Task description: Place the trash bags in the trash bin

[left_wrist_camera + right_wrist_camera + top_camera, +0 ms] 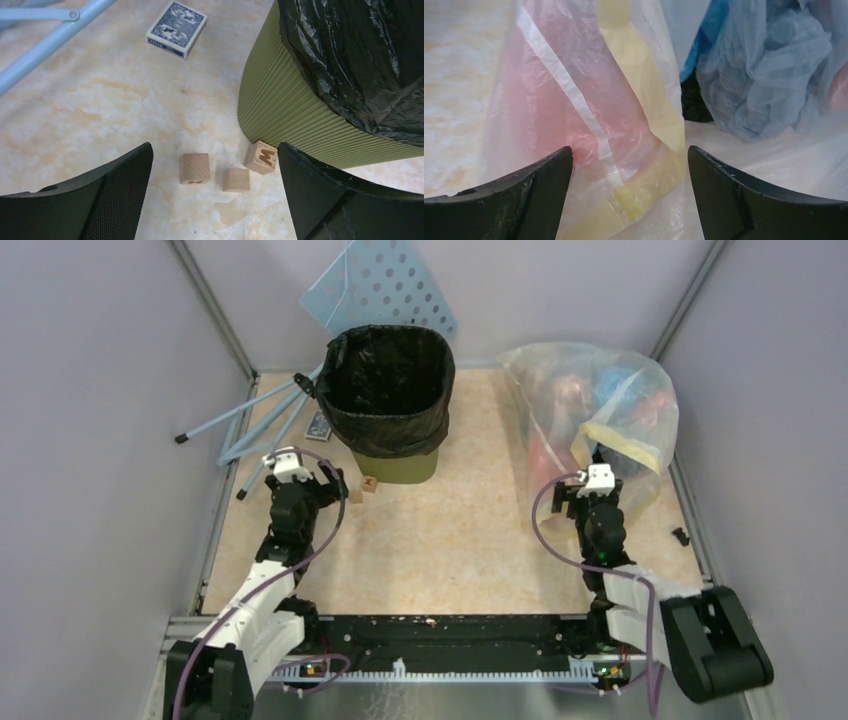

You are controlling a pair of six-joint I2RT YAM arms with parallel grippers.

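The black bag [385,375] sits inside the green bin [400,468], folded over its rim; it looks thin, light and slippery, so I would pinch a crinkly edge, and both sets of jaws are wide apart, holding nothing.

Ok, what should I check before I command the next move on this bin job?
1. Black bag inside the trash bin, its edge folded over the rim: ok.
2. Bin standing upright: ok.
3. Bag pushed down to the bin's bottom: cannot tell, the inside is all dark.
4. Left fingers open and holding nothing: ok.
5. Floor between the left fingers free: not ok, three wooden blocks lie there, beside the bin's base.
6. Right fingers open and clear of the clear rubbish bag: open, yes; whether they touch it, cannot tell.
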